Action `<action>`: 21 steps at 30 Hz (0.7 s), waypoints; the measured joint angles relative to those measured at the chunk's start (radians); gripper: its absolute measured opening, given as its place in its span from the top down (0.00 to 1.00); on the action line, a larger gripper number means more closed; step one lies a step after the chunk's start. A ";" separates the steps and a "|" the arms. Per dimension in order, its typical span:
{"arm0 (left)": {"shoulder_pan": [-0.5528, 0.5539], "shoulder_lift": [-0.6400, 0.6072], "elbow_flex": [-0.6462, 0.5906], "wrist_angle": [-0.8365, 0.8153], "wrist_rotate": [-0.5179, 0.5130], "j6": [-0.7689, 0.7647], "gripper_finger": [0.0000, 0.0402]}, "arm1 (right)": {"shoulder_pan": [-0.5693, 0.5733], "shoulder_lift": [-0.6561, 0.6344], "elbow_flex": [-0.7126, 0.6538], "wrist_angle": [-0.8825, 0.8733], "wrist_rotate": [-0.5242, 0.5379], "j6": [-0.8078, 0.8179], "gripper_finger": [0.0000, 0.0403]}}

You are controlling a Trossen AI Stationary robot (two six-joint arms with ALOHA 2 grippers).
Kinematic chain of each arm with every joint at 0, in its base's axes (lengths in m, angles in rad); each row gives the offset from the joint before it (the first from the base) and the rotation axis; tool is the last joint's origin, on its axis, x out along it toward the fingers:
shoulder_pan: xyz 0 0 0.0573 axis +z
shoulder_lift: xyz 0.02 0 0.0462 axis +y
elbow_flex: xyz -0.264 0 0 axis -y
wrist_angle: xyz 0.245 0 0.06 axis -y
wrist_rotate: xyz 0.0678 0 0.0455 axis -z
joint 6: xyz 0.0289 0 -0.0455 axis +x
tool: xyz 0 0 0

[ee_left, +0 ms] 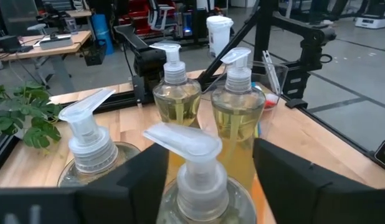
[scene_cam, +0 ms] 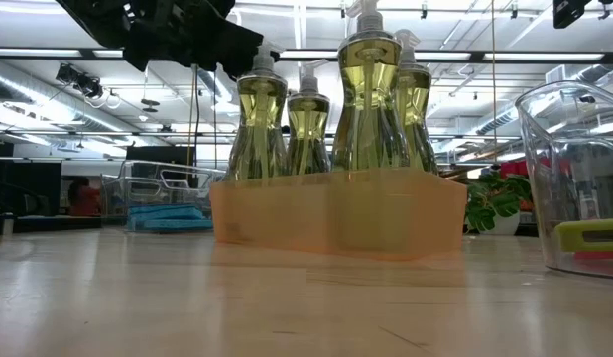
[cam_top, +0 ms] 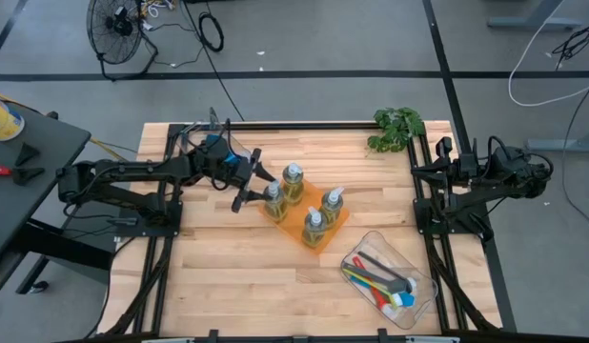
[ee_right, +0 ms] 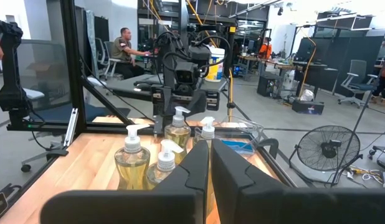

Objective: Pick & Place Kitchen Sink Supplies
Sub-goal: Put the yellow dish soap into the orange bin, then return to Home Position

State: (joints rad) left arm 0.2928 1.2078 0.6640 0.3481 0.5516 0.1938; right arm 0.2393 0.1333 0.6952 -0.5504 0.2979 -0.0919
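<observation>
Four clear pump bottles of yellowish soap stand upright in an orange tray [cam_top: 338, 221] at mid-table. My left gripper [cam_top: 249, 181] is open at the tray's left end. Its fingers stand on either side of the nearest bottle [ee_left: 194, 186], level with its pump collar, and a gap shows on both sides. The other three bottles [ee_left: 237, 112] stand beyond it. Slim brushes [cam_top: 375, 276] in red, yellow-green, blue and dark colours lie in a clear bin [cam_top: 420, 286] near the table's front right. My right gripper [ee_right: 209, 165] is shut and waits at the table's right edge [cam_top: 447, 160].
A green leafy plant [cam_top: 397, 129] sits at the far right corner. Another clear bin holding something blue [ee_right: 239, 144] shows beyond the bottles in the right wrist view. Bare wood lies in front of the tray and toward the near left. People sit in the room behind.
</observation>
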 joint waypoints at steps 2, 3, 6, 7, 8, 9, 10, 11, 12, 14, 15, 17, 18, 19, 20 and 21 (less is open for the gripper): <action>0.000 0.000 0.000 0.001 0.000 0.000 0.36 | 0.000 0.000 0.000 0.000 0.000 0.000 0.95; 0.000 0.000 0.000 0.002 0.000 0.000 0.33 | 0.000 0.000 0.000 0.000 0.000 0.000 0.95; 0.000 0.000 0.000 0.004 -0.006 0.000 0.26 | 0.000 0.000 0.000 0.000 0.000 0.000 0.95; 0.000 0.000 0.000 0.004 -0.011 0.000 0.24 | 0.000 0.000 0.000 0.000 0.000 0.000 0.95; 0.000 0.000 0.000 0.003 -0.019 0.000 0.23 | 0.000 0.000 0.000 0.000 0.000 0.000 0.95; 0.001 0.000 0.000 0.003 -0.026 0.000 0.21 | 0.000 0.000 0.000 0.000 0.000 0.000 0.95; 0.000 0.000 0.000 0.003 -0.037 0.000 0.20 | 0.000 0.000 0.000 0.000 0.000 0.000 0.95; 0.000 0.000 0.000 0.002 -0.049 0.000 0.18 | 0.000 0.000 0.000 0.000 0.000 0.000 0.95; 0.000 0.000 0.000 0.000 -0.060 -0.001 0.17 | 0.000 0.000 0.000 0.000 0.000 0.000 0.95; 0.001 0.000 0.000 -0.001 -0.084 -0.005 0.14 | 0.000 0.000 0.000 0.000 0.000 0.000 0.95; 0.001 0.000 0.000 -0.001 -0.091 -0.008 0.13 | 0.000 0.000 0.000 0.000 0.000 0.000 0.95; 0.002 0.000 0.000 -0.002 -0.101 -0.025 0.12 | 0.000 0.000 0.000 0.000 0.000 0.000 0.95; 0.002 -0.005 0.000 -0.007 -0.104 -0.026 0.12 | 0.000 0.000 0.000 0.000 0.000 0.000 0.95; 0.002 -0.012 0.000 -0.014 -0.104 -0.026 0.12 | 0.000 0.000 0.000 0.000 0.000 0.000 0.95; 0.002 -0.016 0.000 -0.012 -0.106 -0.025 0.12 | 0.000 0.000 0.000 0.000 0.000 0.000 0.95; 0.002 -0.023 0.000 -0.017 -0.112 -0.026 0.12 | 0.000 0.000 0.000 0.000 0.000 0.000 0.95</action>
State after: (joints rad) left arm 0.2952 1.1843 0.6640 0.3307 0.4395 0.1681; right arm 0.2391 0.1333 0.6952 -0.5506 0.2979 -0.0917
